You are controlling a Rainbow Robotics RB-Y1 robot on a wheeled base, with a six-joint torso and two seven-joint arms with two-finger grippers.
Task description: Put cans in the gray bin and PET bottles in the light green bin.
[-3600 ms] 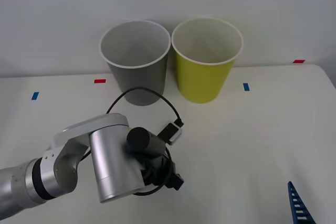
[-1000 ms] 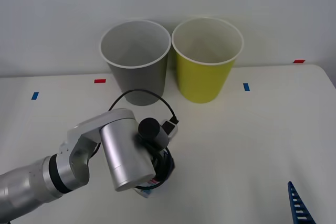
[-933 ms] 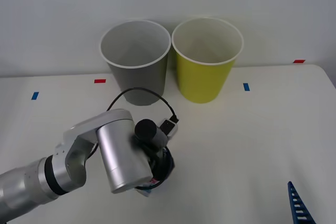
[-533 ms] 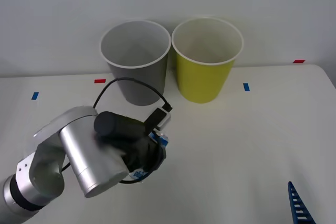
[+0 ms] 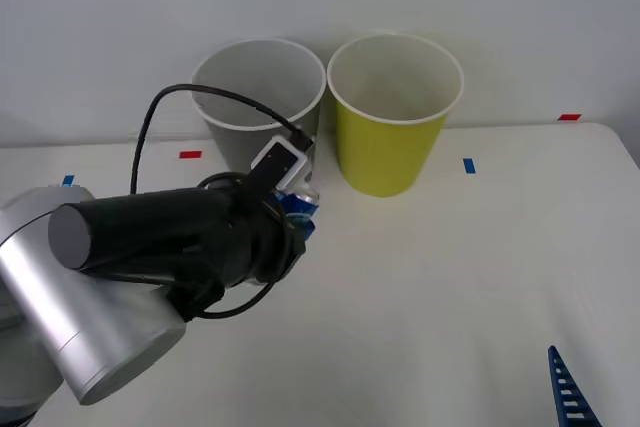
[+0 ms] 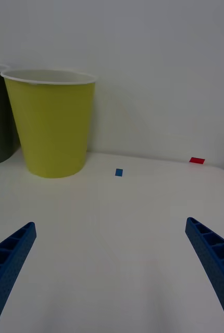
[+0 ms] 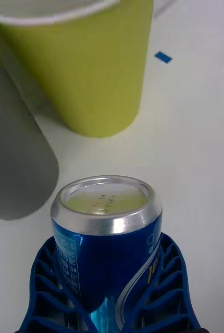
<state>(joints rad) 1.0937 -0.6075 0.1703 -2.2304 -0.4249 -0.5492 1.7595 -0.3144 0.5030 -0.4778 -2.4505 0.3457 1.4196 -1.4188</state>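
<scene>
Can (image 7: pixel 106 237): now lifted off the table, clamped in your left gripper (image 7: pixel 109 291), near gray bin (image 5: pixel 258 112); drop follows. Right gripper (image 6: pixel 112 270): spread wide, parked.

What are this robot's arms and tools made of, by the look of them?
The left arm is a fat silver cylinder with a black tubular forearm and a black cable looping to a small white box near the wrist. The left tool has blue ribbed fingers with a lattice pattern. The right tool has the same blue ribbed fingers, tapering to points.
</scene>
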